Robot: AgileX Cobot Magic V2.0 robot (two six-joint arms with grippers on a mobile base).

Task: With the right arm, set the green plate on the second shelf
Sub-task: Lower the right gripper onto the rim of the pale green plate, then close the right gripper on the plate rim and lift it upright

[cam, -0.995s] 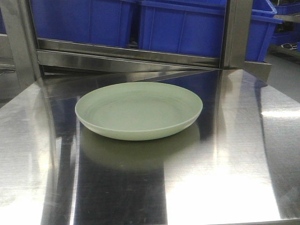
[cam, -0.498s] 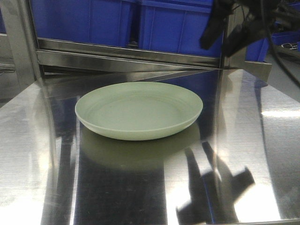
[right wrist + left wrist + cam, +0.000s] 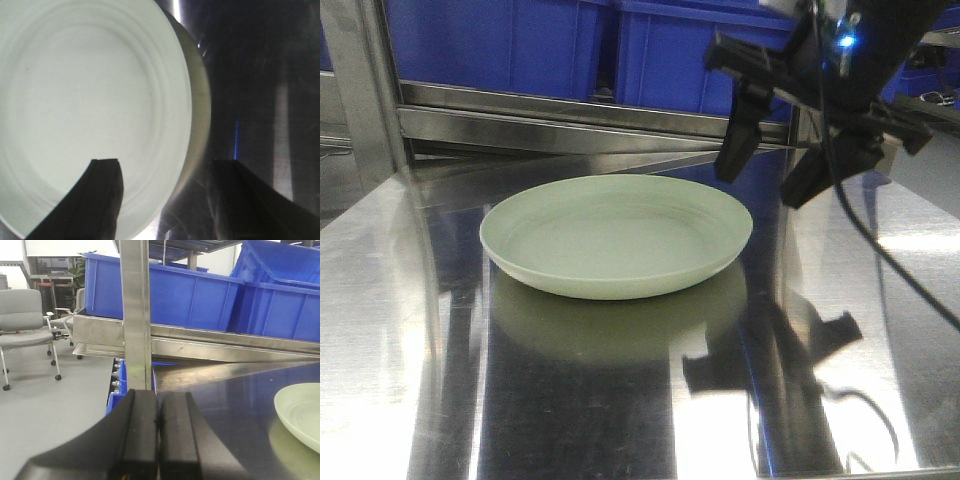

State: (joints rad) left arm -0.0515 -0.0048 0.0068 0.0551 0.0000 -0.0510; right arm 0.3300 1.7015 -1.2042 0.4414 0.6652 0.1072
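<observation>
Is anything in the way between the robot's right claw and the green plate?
No, nothing visible. The open right gripper hangs over the green plate at its rim, one finger above the inside and the other outside, with only air between them.

Right hand (image 3: 760,182) hangs spread wide; left hand (image 3: 158,435) is pressed closed.

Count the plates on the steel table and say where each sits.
1. The green plate lies flat near the middle of the steel table, with the open right hand above its right rim. No other plate shows; the shelves behind are only partly in view.
</observation>
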